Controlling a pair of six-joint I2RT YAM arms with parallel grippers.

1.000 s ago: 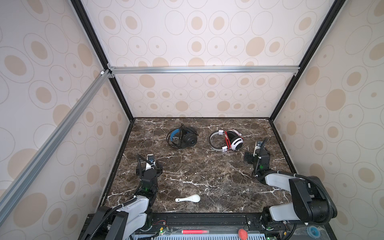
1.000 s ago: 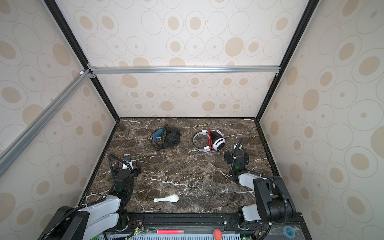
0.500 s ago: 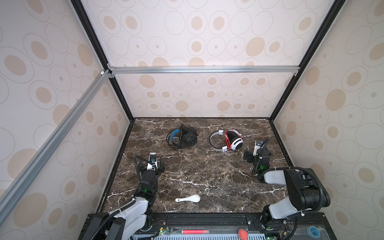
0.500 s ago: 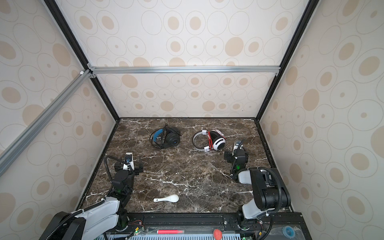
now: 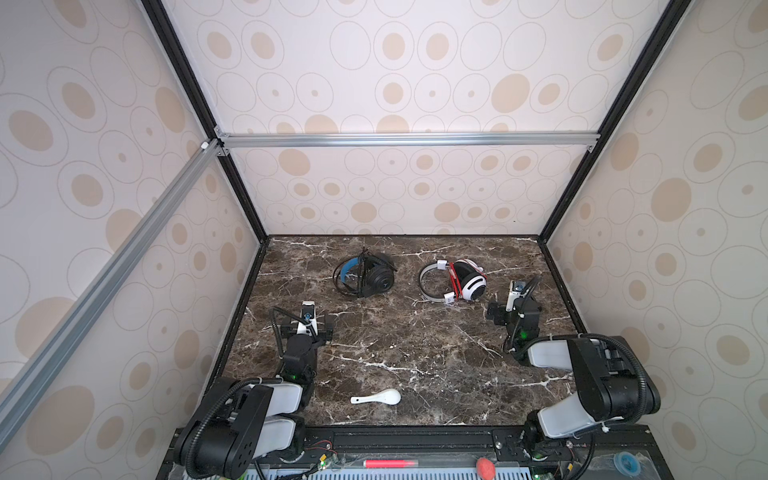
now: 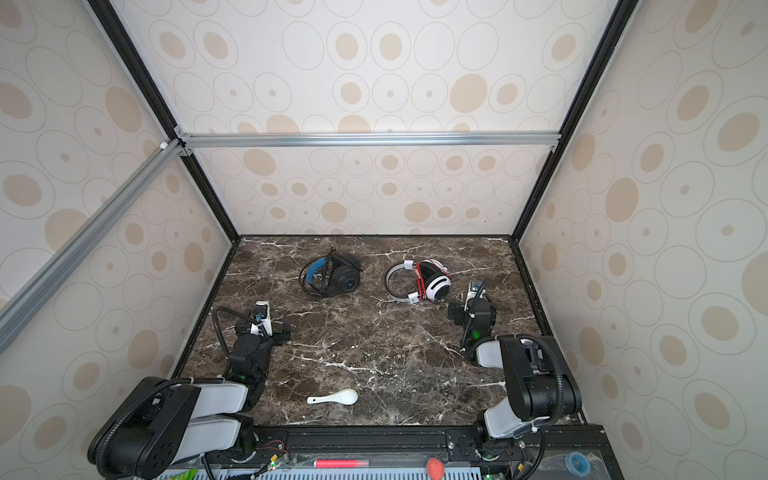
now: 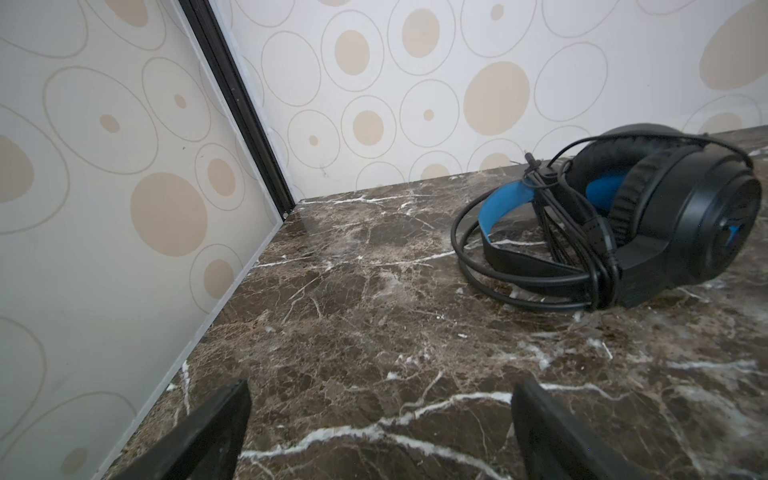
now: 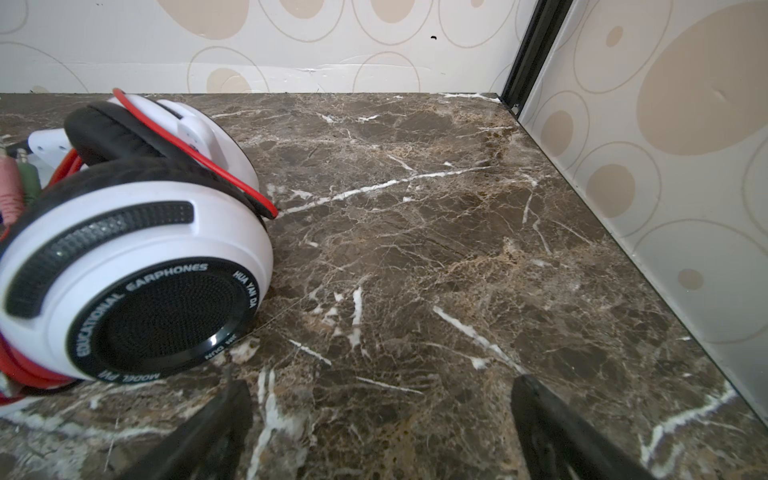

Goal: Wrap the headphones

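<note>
Plainly left claw (image 7: 380,390), right claw (image 8: 380,384) gape — black headset (image 5: 368,277), white headset (image 5: 465,282) untouched.

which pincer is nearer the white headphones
Right. The right pincer sits just beside the earcup of the white headphones, on their right; the left pincer is far left, nearer the black headphones.

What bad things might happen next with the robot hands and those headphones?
1. The right gripper sits open close to the white headphones; a finger might snag the red cord looping out and pull it loose.
2. The black cord lies in loose loops by the black headphones; tugging it may drag the whole headset.
3. An arm swinging low might knock the spoon.
</note>
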